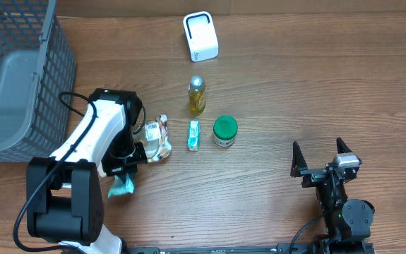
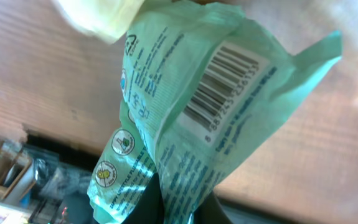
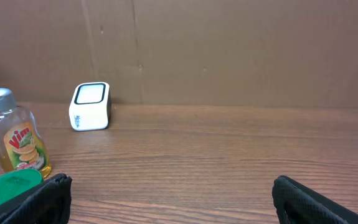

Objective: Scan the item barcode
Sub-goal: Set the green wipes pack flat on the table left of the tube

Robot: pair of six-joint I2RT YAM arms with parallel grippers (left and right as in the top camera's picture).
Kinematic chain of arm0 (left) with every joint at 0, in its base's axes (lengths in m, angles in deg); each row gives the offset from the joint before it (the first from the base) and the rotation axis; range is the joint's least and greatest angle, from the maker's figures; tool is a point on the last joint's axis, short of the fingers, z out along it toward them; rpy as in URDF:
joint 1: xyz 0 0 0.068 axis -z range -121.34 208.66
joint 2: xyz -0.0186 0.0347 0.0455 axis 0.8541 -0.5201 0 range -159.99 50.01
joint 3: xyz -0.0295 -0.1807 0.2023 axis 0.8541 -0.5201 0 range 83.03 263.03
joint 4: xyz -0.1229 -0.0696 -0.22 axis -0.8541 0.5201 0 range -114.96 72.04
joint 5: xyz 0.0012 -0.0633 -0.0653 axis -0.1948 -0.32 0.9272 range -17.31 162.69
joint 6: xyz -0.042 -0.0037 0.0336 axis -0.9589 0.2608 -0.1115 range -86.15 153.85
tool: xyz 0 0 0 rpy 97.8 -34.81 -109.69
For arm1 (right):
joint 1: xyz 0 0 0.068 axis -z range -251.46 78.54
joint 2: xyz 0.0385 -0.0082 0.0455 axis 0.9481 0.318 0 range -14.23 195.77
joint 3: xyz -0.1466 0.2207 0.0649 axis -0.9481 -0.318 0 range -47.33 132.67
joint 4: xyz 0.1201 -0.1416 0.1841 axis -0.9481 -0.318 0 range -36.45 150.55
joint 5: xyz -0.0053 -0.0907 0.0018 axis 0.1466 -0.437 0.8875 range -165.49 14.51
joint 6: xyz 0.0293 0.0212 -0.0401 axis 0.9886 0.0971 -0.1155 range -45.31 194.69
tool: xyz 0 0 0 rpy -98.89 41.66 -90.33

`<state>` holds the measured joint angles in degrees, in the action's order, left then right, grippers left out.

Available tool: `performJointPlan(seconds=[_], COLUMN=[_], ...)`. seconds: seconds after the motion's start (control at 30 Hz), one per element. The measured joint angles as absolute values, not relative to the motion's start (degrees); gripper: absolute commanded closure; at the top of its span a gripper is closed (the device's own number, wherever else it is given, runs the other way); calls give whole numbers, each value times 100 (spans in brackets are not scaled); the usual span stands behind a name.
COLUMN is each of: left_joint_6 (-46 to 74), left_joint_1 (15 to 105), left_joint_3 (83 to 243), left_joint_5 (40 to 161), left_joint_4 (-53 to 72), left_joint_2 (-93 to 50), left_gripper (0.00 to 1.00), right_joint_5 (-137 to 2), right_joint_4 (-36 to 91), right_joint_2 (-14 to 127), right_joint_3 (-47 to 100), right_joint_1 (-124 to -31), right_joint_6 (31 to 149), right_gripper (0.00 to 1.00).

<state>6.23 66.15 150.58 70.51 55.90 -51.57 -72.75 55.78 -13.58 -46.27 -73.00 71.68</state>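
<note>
From overhead, a green packet (image 1: 121, 186) is seen clamped in the left fingers (image 1: 127, 164) near the counter's (image 1: 273, 85) front left edge, well apart from the white scanner (image 1: 201, 36) at the far side. Between them a clear wrapped packet (image 1: 157, 139), a small green box (image 1: 194, 135), a yellow bottle (image 1: 197, 95) and a green-lidded jar (image 1: 224, 131) are laid out. A grey mesh basket (image 1: 15, 77) is set at the far left. The right fingers (image 1: 296, 161) are spread wide, with nothing held.

In the left wrist view, the packet's barcode (image 2: 225, 84) is turned toward the camera.

In the right wrist view, the scanner is seen upright behind the bottle, and the fingers are parted.
</note>
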Motion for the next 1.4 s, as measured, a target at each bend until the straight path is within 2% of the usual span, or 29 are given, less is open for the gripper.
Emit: performJointPlan(seconds=[0.47,0.77,0.97,1.13,1.4], left_joint_6=[282,577,669,872,962], left_joint_1=[6606,6606,6606,6628,7011], left_joint_3=[15058,15731,15976,15978,15978], left_joint_5=[6081,6109,6535,7270,7571], left_joint_4=[2549,3393,3813,3852,3918], left_joint_2=[-5157,-5157,-5157,-5157,-5157], left_gripper=[96,96,96,96,96], right_joint_5=[-7273,-7275,-7275,-7273,-7275], right_joint_4=[5578,5578,5575,5580,5578], right_joint_2=[-1358,-1358,-1358,-1358,-1358], right_joint_3=[-4627,-4627,-4627,-4627,-4627], right_joint_1=[-7300,-7300,-7300,-7300,-7300], right_joint_6=[7168,7166,7164,7168,7166], right_gripper=[0,0,0,0,0])
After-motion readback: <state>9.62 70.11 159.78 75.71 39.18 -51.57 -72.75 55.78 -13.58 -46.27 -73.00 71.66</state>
